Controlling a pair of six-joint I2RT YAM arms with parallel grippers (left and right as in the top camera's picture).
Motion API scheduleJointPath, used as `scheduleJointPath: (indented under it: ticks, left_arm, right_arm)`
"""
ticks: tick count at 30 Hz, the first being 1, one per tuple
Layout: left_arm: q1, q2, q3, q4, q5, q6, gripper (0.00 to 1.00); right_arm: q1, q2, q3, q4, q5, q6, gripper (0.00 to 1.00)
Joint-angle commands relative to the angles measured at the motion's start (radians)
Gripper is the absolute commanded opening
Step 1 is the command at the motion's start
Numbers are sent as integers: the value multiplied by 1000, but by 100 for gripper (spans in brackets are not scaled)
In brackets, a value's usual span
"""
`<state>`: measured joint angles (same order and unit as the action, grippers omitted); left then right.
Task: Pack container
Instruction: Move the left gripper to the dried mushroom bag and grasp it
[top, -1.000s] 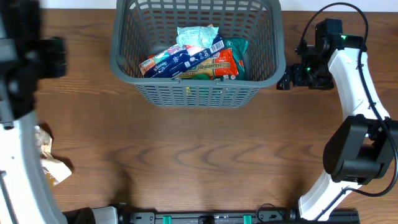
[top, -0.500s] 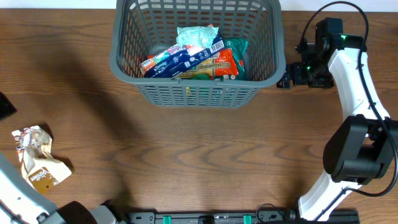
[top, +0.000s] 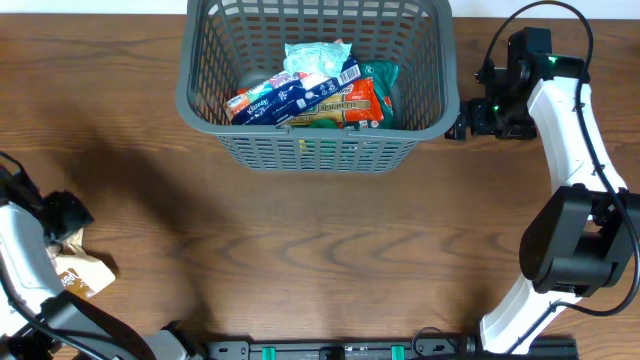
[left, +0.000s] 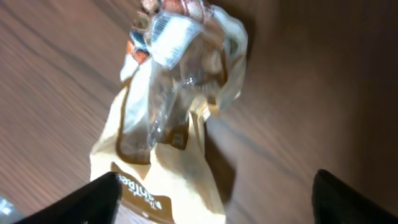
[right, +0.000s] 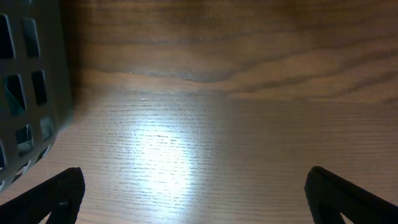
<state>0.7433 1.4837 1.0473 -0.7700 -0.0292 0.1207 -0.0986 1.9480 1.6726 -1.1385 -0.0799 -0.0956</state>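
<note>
The container (top: 315, 150), a large dark grey slotted basket, stands at the top middle of the table with several snack packets (top: 305, 95) inside. A tan and clear snack bag (top: 80, 272) lies at the far left edge; it fills the left wrist view (left: 168, 118). My left gripper (top: 62, 215) is open, just above the bag, its fingers (left: 214, 199) spread either side of the bag's lower end. My right gripper (top: 458, 130) is open and empty beside the container's right wall, whose edge (right: 31, 93) shows in the right wrist view, fingers (right: 196, 199) over bare wood.
The brown wooden table (top: 330, 250) spans the view. The right arm's white links (top: 575, 130) run down the right side. A dark rail (top: 330, 350) lies along the front edge.
My left arm has swung from the upper left down to the snack bag at the left edge and now covers its top. The right arm and container have not moved.
</note>
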Motion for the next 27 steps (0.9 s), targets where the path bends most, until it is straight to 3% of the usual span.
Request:
scheduleJointPath:
  ticks: [1, 11, 19, 27]
  left_arm:
    - [43, 0, -58, 43, -4, 1, 99]
    - [176, 13, -108, 136, -5, 24, 99]
    - [181, 135, -108, 217, -2, 124, 99]
    - [180, 296, -108, 305, 126, 327, 99]
  right_arm:
    - [-5, 1, -1, 2, -6, -10, 99]
    - [-5, 1, -1, 10, -6, 19, 99]
    - [-5, 1, -1, 17, -6, 50, 99]
    - [-5, 1, -1, 20, -6, 69, 99]
